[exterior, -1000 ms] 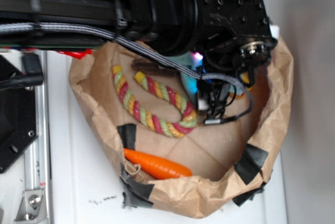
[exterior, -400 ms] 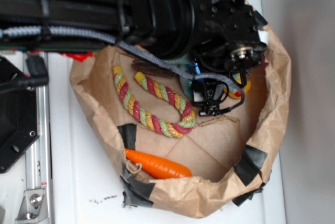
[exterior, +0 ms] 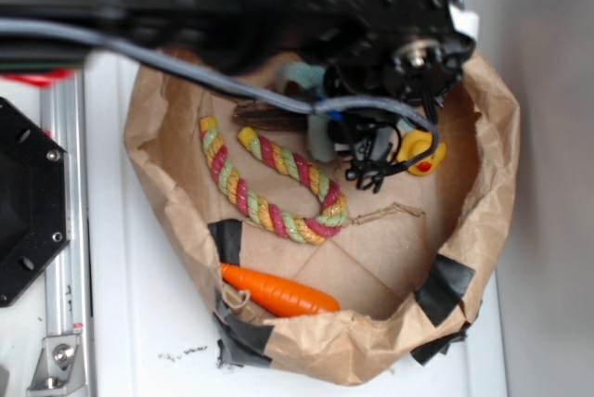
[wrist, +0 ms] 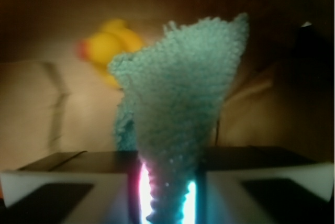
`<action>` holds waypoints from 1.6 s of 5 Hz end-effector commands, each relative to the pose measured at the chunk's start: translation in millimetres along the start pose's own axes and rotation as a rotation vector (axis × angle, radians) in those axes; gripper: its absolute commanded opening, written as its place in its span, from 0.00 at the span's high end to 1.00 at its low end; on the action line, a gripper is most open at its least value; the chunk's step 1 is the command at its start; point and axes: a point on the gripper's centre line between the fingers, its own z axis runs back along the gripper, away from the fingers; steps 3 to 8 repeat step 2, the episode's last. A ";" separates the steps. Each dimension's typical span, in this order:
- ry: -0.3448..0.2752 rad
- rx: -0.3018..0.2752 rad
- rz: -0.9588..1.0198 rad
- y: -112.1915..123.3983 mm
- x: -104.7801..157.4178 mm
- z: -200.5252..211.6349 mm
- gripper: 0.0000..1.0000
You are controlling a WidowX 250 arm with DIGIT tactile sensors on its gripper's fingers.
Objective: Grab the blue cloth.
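so, your pincer [wrist: 166, 195] is pinching the cloth [wrist: 178, 103]: in the wrist view the two pale fingers [wrist: 68, 182] sit pressed against a narrow bunch of teal terry, and the rest of the cloth fans out wide beyond them, its fuzzy nap in sharp focus. behind it you can make out a blurred yellow duck [wrist: 107, 46] against brown paper.

from the exterior view you see much less of the grip. the black arm [exterior: 353, 7] covers the top of the picture, and only bits of the cloth [exterior: 302, 77] show beneath it, near the far wall of the paper bag [exterior: 371, 346]. whether the cloth touches the bag floor you cannot tell from here. the duck [exterior: 419, 151] sits just right of the arm's tip, near the bag's right wall. a twisted rope [exterior: 269, 195] in red, yellow and green curls across the bag floor left of the cloth, and a dark stick [exterior: 264, 117] lies between the rope's ends and the arm. an orange carrot [exterior: 278, 293] rests at the near wall, well apart from the cloth. black tape [exterior: 444, 288] patches the bag's rim, and the bag stands on the white desk [exterior: 158, 323].
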 end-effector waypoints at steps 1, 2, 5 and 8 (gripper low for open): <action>0.002 -0.023 -0.147 -35.1 16.2 71.7 1.00; 0.016 0.004 -0.137 -35.3 13.6 68.2 1.00; 0.016 0.004 -0.137 -35.3 13.6 68.2 1.00; 0.016 0.004 -0.137 -35.3 13.6 68.2 1.00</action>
